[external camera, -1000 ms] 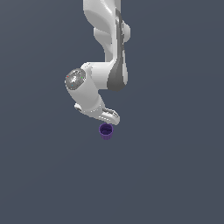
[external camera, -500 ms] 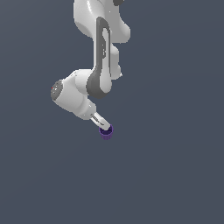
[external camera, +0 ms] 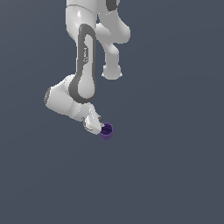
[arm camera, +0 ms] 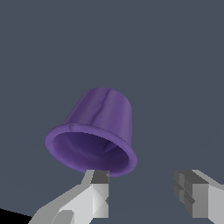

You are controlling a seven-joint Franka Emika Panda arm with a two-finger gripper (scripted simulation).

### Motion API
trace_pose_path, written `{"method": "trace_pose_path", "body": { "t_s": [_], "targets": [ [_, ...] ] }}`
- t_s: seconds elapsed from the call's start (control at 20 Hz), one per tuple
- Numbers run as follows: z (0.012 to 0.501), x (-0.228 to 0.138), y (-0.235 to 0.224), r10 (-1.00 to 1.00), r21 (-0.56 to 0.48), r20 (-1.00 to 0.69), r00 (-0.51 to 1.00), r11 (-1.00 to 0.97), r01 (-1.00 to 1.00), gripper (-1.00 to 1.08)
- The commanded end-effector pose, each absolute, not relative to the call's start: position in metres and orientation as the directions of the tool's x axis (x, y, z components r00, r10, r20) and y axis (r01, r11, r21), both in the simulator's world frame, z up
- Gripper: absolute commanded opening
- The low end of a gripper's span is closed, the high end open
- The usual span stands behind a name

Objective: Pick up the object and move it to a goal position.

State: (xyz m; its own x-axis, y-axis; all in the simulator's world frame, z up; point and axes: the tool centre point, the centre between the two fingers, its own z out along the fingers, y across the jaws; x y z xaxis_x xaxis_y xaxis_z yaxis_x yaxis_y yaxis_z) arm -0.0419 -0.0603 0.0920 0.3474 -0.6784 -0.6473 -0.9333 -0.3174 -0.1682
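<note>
The object is a small purple cup [external camera: 107, 131] with ribbed, tapered sides, lying just to the exterior view's right of my gripper [external camera: 96, 125]. In the wrist view the cup [arm camera: 98, 122] fills the middle with its round rim turned toward the camera. My gripper [arm camera: 144, 176] is open. One fingertip [arm camera: 99, 177] sits right at the cup's rim; the other fingertip [arm camera: 186, 183] stands well apart from it on bare floor. The cup's body is not between the two fingers.
A plain dark grey floor [external camera: 175, 175] surrounds the cup on all sides. The white arm [external camera: 83, 57] rises from the wrist toward the top of the exterior view.
The wrist and forearm have swung toward the exterior view's left and turned, so the fingers now reach the cup from that side. The cup stays in the same place.
</note>
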Motion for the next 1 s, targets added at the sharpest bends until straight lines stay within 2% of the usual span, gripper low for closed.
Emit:
{"method": "trace_pose_path", "body": {
  "t_s": [0.0,0.35,0.95],
  "targets": [
    [0.091,-0.041,-0.061,-0.670,-0.157,-0.680,0.296,-0.261,-0.952,0.28],
    [0.090,-0.040,-0.063,-0.650,-0.137,-0.727,0.220,-0.177,-0.975,0.28],
    [0.074,-0.041,-0.045,-0.649,-0.134,-0.731,0.213,-0.170,-0.976,0.28]
  ]
}}
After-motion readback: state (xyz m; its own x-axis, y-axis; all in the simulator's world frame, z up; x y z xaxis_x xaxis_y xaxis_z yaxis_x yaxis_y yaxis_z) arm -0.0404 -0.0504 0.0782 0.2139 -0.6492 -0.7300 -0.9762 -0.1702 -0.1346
